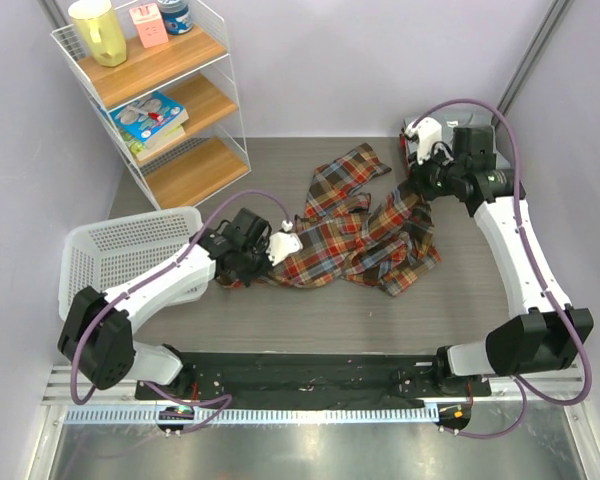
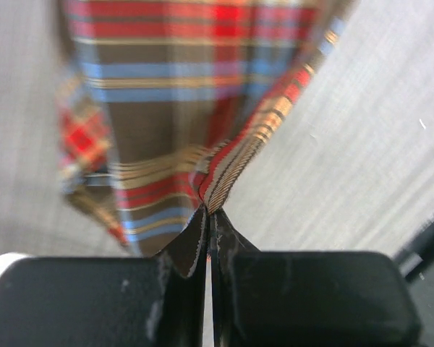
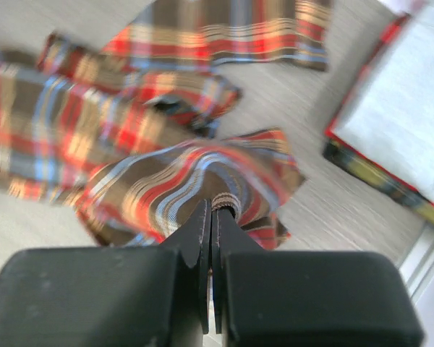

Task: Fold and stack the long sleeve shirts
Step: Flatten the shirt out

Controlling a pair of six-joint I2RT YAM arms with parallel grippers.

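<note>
A crumpled red, brown and cream plaid long sleeve shirt lies spread over the middle of the table. At its left end, low over the table, my left gripper is shut on a hem; in the left wrist view the jaws pinch a striped fold of the plaid cloth. My right gripper is shut on the shirt's far right part; its tips clamp a rolled edge and the cloth bulges up in front of them. A stack of folded shirts with a pale grey top lies at the back right.
A white wire shelf with a pitcher, boxes and books stands at the back left. A white plastic basket sits at the left edge beside my left arm. The folded stack is partly hidden behind my right arm.
</note>
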